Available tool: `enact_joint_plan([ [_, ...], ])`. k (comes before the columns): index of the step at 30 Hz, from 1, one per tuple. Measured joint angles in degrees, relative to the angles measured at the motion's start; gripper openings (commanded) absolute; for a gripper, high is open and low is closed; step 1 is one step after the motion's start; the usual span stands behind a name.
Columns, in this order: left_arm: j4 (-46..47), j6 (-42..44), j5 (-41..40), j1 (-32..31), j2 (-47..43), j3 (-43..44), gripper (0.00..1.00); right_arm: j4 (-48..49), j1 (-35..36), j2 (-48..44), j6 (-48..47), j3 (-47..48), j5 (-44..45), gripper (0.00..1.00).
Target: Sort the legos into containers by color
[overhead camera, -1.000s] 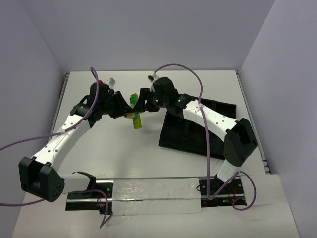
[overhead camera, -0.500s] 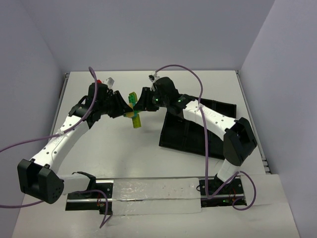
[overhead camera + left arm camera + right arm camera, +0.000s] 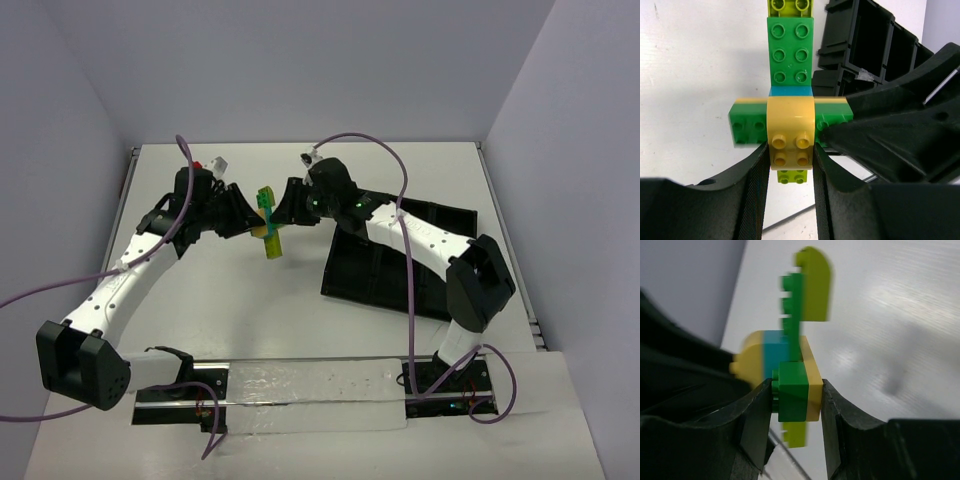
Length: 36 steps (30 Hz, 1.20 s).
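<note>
A cluster of joined legos (image 3: 268,224) hangs in the air between my two grippers, over the white table. It is made of green, lime, yellow and light blue bricks. My left gripper (image 3: 790,155) is shut on the yellow brick (image 3: 790,131) of the cluster. My right gripper (image 3: 795,397) is shut on the green brick (image 3: 792,392) with the thin yellow piece behind it. A long green brick (image 3: 790,55) and a lime brick (image 3: 790,6) stick out beyond. The black tray (image 3: 385,270) with its containers lies on the table to the right, under my right arm.
The tray's compartments (image 3: 875,45) show behind the cluster in the left wrist view. A small red and white object (image 3: 212,165) sits on my left arm near the table's back. The table's left edge (image 3: 128,190) is close to my left arm.
Both grippers and the lego cluster have barely moved. The left grip on the cluster is unchanged, but the right gripper has now closed on it.
</note>
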Motion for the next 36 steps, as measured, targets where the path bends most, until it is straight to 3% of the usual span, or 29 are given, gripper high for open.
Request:
enact_joint_plan([
  [9, 0.2, 0.0, 2.7, 1.0, -0.2, 0.0, 0.00, -5.5, -1.8, 4.4, -1.7, 0.0, 9.9, 0.00],
  [20, -0.9, 0.6, 2.1, 1.6, 0.3, 0.4, 0.00, -6.1, -1.9, 4.4, -2.7, 0.0, 11.5, 0.00],
  [28, -7.1, 3.0, -9.6, 2.4, 5.0, 3.2, 0.00, -7.3, -1.9, 3.5, -4.2, -0.5, 16.5, 0.00],
  [36, -9.3, 2.9, -20.0, 2.5, 15.5, 3.1, 0.03, -9.3, -1.9, -3.6, -6.5, -2.7, 19.8, 0.00],
])
